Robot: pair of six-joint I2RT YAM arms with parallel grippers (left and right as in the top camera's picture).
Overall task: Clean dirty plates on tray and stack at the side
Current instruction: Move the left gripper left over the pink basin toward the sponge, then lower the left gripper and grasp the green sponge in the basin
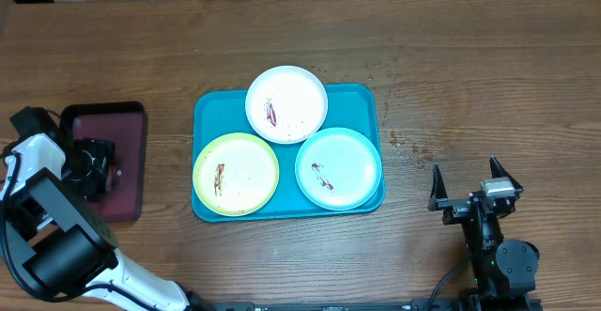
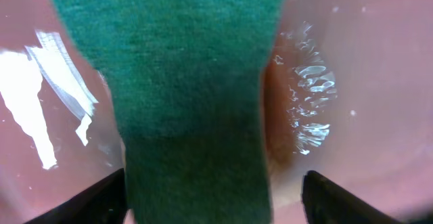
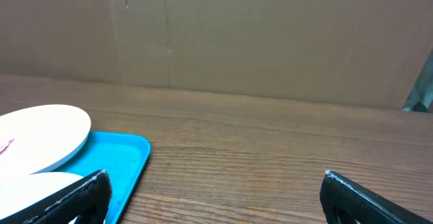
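Three plates with dark red smears lie on the turquoise tray (image 1: 362, 100): a white plate (image 1: 286, 104) at the back, a yellow-green plate (image 1: 236, 173) front left and a mint plate (image 1: 338, 167) front right. My left gripper (image 1: 94, 165) is down in the maroon tray (image 1: 127, 128) at the far left. In the left wrist view a dark green scouring pad (image 2: 193, 82) stands between the fingers of the left gripper (image 2: 213, 183); the left finger is at its edge and the right finger is apart from it. My right gripper (image 1: 465, 172) stands open right of the turquoise tray, holding nothing.
The right wrist view shows the right gripper (image 3: 215, 180) over bare wood, with the tray's corner (image 3: 122, 156) and the white plate (image 3: 40, 136) to its left. The maroon tray's floor (image 2: 379, 82) looks wet. A cardboard wall stands behind the table.
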